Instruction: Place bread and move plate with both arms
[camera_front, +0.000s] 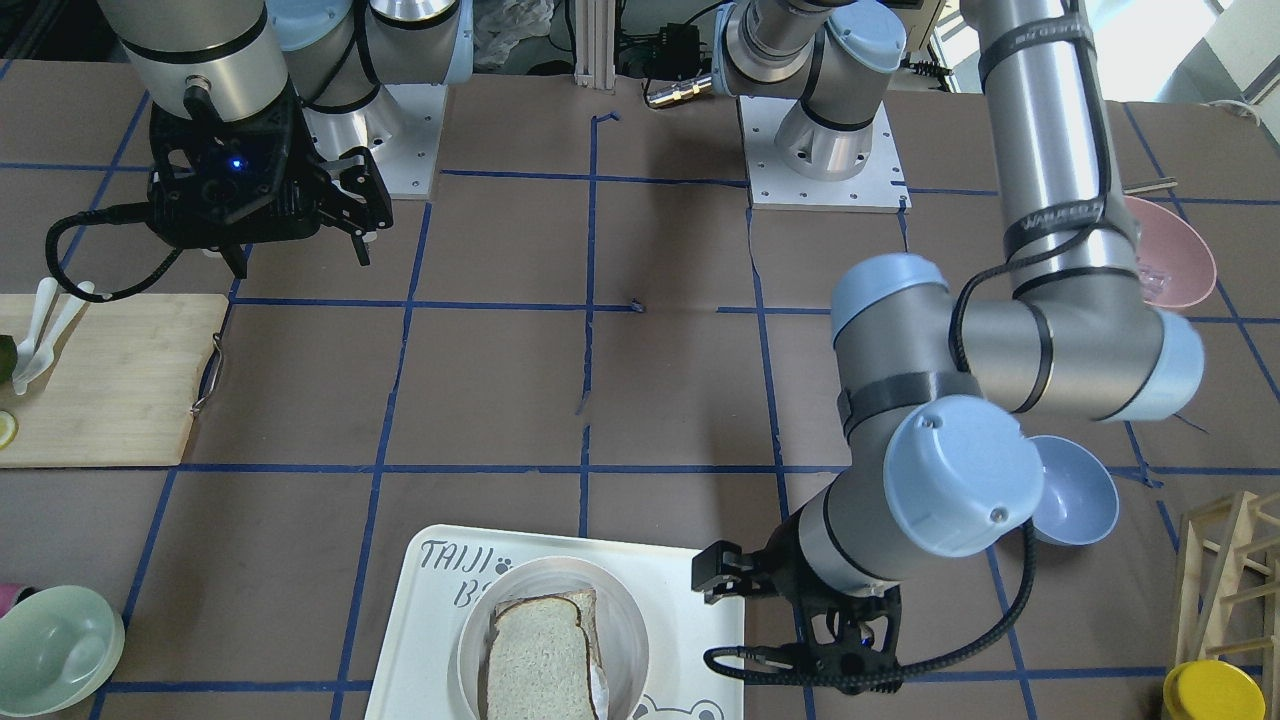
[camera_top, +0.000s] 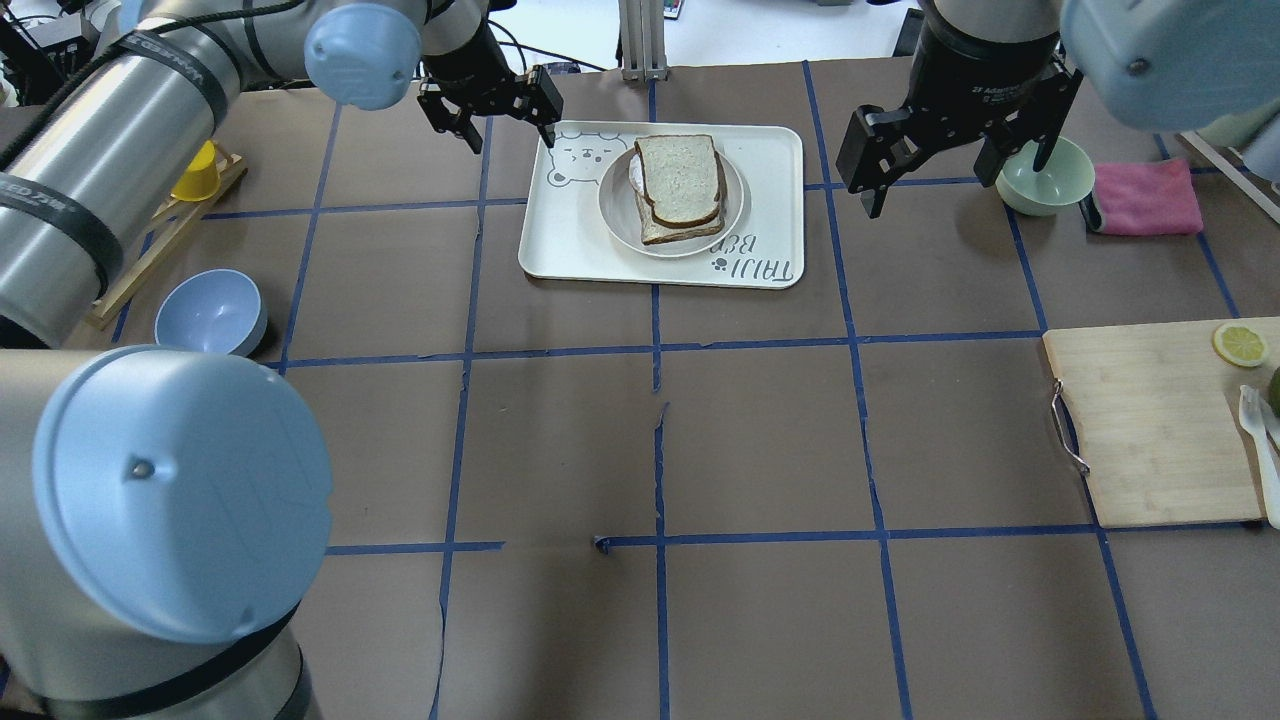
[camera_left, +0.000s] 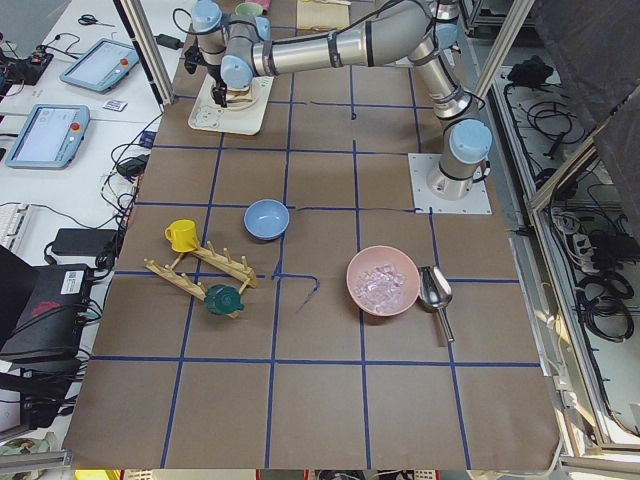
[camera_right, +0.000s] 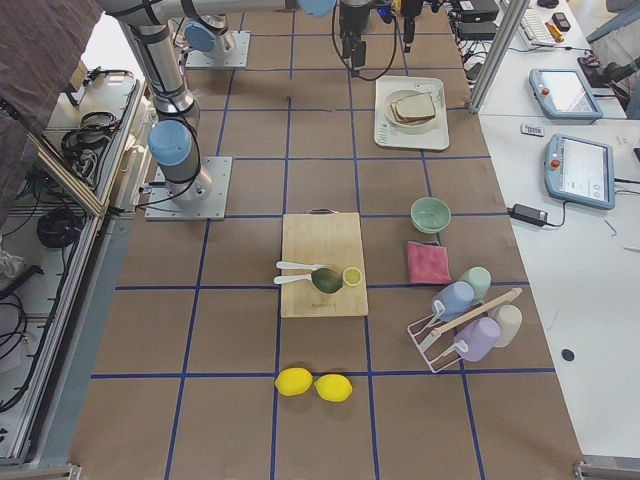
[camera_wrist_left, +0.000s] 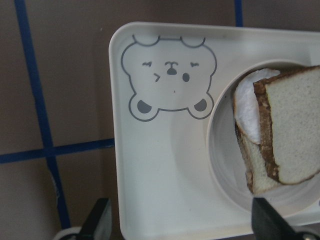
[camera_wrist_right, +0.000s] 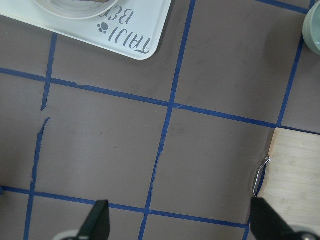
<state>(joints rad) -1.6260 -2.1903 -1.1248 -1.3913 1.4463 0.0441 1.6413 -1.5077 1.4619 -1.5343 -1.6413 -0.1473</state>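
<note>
Bread (camera_top: 678, 178) already lies on the plate (camera_top: 612, 205), inside the tray (camera_top: 770, 160). Left tool (camera_top: 495, 115) hovers over the tray's corner and right tool (camera_top: 955, 170) beside its far end, both spread and empty. Next, I'd guess, the left tool moves away from the tray while the right stays still.

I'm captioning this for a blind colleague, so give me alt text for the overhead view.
Bread lies stacked on a round white plate, which sits on a bear-print tray near the top of the frame. The left hand and right hand hover open either side of the tray, holding nothing.
</note>
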